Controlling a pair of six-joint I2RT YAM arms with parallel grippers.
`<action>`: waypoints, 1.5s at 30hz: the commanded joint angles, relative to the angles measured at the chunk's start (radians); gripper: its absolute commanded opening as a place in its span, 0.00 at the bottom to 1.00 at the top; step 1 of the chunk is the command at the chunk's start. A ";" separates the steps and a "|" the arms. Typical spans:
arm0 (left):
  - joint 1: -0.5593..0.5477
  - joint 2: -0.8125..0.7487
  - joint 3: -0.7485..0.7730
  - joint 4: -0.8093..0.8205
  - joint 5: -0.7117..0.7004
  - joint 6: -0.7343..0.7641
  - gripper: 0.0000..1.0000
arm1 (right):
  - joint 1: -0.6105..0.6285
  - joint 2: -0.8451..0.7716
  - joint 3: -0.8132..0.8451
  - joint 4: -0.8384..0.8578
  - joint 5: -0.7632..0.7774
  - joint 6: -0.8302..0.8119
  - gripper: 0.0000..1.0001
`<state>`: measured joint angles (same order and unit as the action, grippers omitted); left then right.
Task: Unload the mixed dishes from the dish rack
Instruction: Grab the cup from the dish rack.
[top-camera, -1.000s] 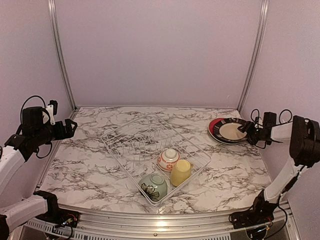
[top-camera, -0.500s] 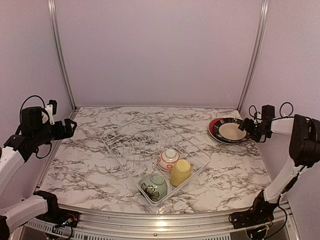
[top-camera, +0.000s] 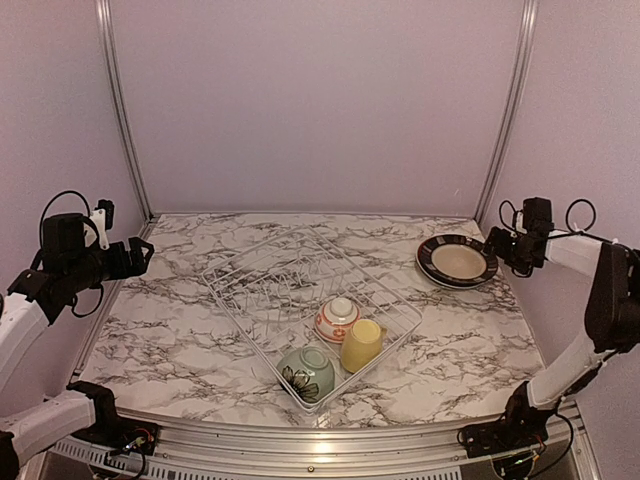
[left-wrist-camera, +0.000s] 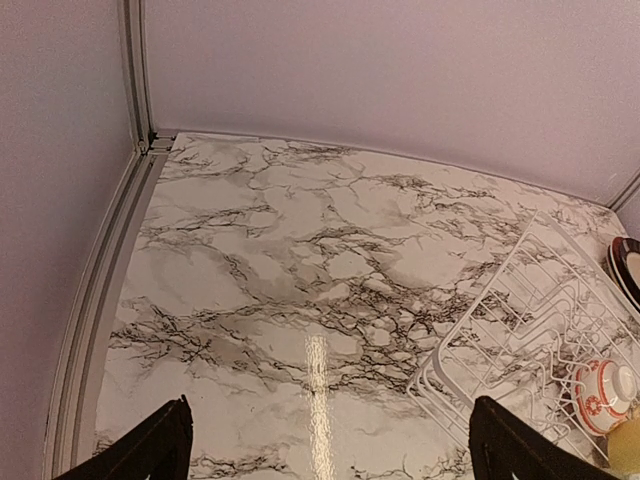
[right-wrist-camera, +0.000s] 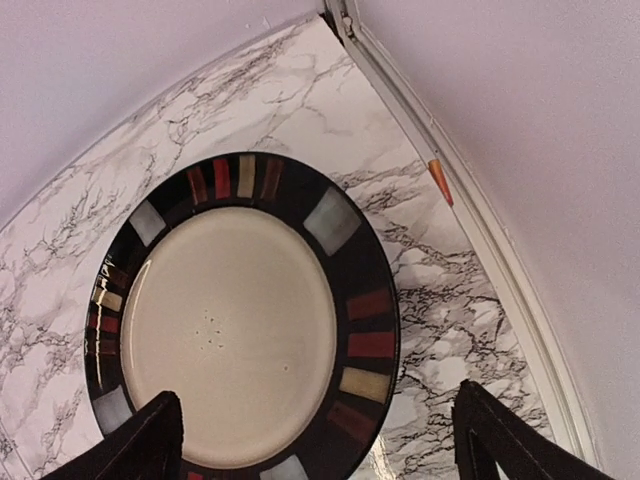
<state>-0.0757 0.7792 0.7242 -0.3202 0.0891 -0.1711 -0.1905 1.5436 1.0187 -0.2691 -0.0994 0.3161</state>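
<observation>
Three sat in the dish rack (top-camera: 262, 285): red-patterned bowl (top-camera: 337, 318), green flowered bowl (top-camera: 306, 372), yellow cup (top-camera: 361, 345). Right of it, the right gripper (top-camera: 507, 247) gaped empty near a black-rimmed plate (top-camera: 457, 262); left of it, the left gripper (top-camera: 140, 257) likewise.

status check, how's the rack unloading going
Left gripper open, empty. Right gripper open, over plate on table. Red-patterned bowl, green bowl, yellow cup in rack. Nothing blocking.

The left gripper (top-camera: 138, 257) hovers raised at the left, jaws wide; the right gripper (top-camera: 499, 246) gapes too, apparently empty.
</observation>
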 joint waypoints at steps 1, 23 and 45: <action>0.001 0.000 0.005 -0.012 0.008 0.010 0.99 | 0.054 -0.096 0.054 -0.059 0.095 -0.053 0.90; 0.001 0.025 0.006 -0.014 0.000 0.011 0.99 | 1.068 0.047 0.398 -0.555 0.094 -0.353 0.95; 0.002 0.050 0.013 -0.019 -0.009 0.014 0.99 | 1.225 0.138 0.373 -0.753 0.179 -0.303 0.93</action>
<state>-0.0757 0.8200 0.7242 -0.3206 0.0875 -0.1711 1.0092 1.6447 1.3876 -0.9901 0.0357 0.0181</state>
